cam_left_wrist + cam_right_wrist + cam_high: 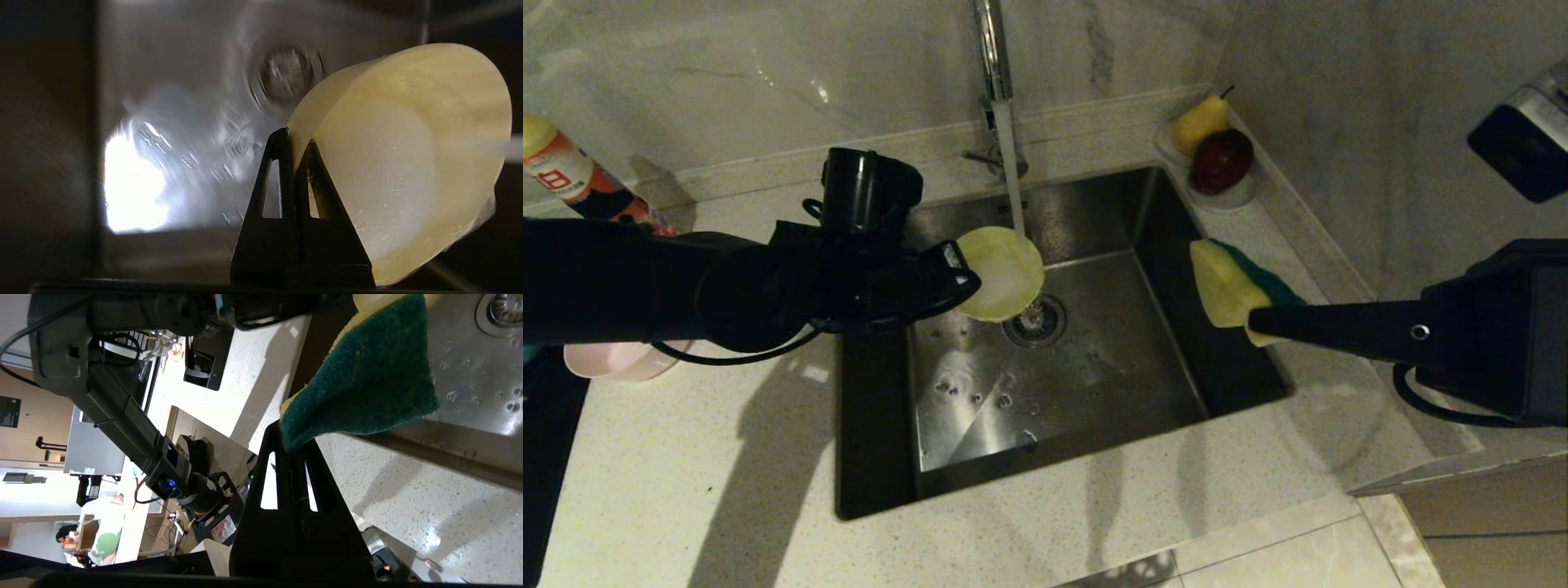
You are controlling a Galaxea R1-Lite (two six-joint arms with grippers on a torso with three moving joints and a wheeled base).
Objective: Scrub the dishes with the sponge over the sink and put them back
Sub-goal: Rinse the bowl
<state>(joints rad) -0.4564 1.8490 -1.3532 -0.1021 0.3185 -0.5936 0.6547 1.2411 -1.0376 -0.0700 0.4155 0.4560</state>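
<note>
Over the sink (1094, 384), the left gripper (968, 282) holds the yellow bowl (1005, 273) by its rim, its fingers (282, 179) pinched tight on the wall of the bowl. The bowl is held open side up under the stream of water (1011, 175) from the faucet (992, 49), just above the drain (1035, 320). At the sink's right edge, the right gripper (1258, 320) clamps one end of the sponge (1229, 282), fingers closed on it, green face turned away from the basin and yellow body toward it. The sponge is apart from the bowl. A pink bowl (621, 359) sits on the counter (727, 490) to the left, partly hidden by the left arm. A pear (1201, 122) and a red apple (1221, 159) lie in a white dish (1227, 198) at the back right corner.
</note>
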